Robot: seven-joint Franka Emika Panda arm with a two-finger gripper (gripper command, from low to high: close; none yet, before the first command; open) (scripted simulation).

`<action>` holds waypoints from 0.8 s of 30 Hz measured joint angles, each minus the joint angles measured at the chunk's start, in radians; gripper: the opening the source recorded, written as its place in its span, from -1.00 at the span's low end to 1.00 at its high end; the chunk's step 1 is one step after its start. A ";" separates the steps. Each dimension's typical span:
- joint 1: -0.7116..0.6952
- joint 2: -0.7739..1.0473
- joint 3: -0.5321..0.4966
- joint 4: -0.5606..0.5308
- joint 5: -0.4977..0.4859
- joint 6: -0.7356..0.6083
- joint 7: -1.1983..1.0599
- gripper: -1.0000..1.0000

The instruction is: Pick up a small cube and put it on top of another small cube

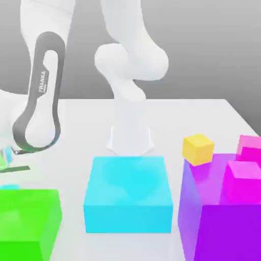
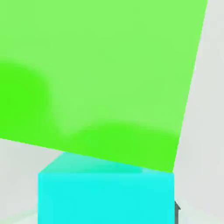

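Small cube [image 2: 106,199], apparently cut off.

- large plastic-looking green block [image 1: 25,219]: vivid plain green
- wide, flat cyan block [image 1: 127,193]: bright cyan, faintly mottled on top
- big purple block [image 1: 229,229]: violet, bluer down one side
- small yellow cube [image 1: 198,149]: warm yellow
- two small magenta cubes [image 1: 243,181]: hot pink, lighter tops
- small cyan cube [image 2: 106,197]: cyan face, teal-green top
- smooth tabletop [image 1: 204,117]: plain off-white
- robot arm [image 1: 127,61]: white, dark grey band, grey lettering
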 joint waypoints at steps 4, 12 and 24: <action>0.027 0.018 -0.045 0.090 -0.162 -0.140 -0.045 -1.00; 0.161 0.022 -0.047 0.286 -0.392 -0.408 -0.019 -1.00; 0.491 -0.175 0.161 0.321 -0.312 -0.571 0.492 -1.00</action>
